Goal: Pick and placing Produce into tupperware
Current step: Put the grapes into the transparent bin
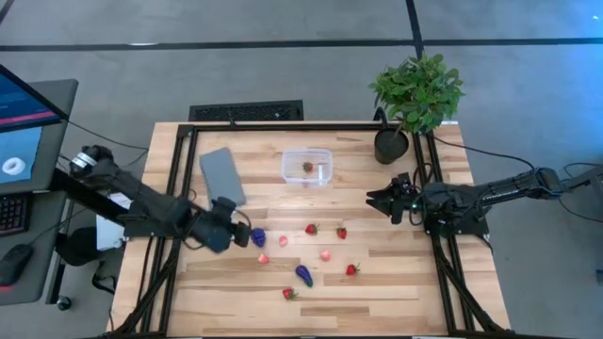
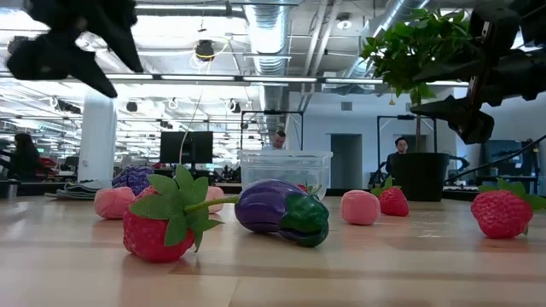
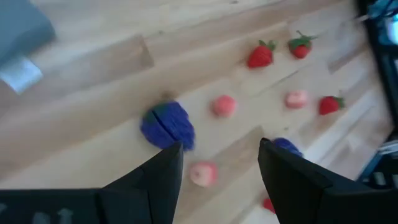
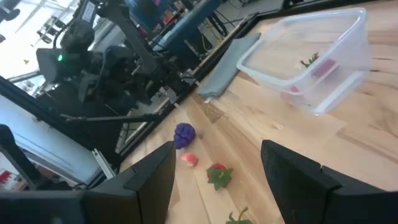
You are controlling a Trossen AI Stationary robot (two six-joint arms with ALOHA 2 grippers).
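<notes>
The tupperware (image 1: 307,167) is a clear tub on the far middle of the table with a strawberry (image 1: 307,167) and a pink piece inside (image 4: 323,68). Strawberries (image 1: 311,229), pink pieces (image 1: 325,254) and a purple eggplant (image 1: 303,274) lie scattered on the wood nearer the front. My left gripper (image 1: 237,229) hovers open above the table just left of a purple piece (image 3: 168,124), touching nothing; a pink piece (image 3: 203,173) shows between its fingers. My right gripper (image 1: 377,200) is open in the air to the right of the tub (image 4: 311,59).
A folded grey cloth (image 1: 222,176) lies left of the tub. A potted plant (image 1: 415,94) stands at the far right corner. Black frame rails run along the table's edges. People sit in the room behind (image 2: 399,149).
</notes>
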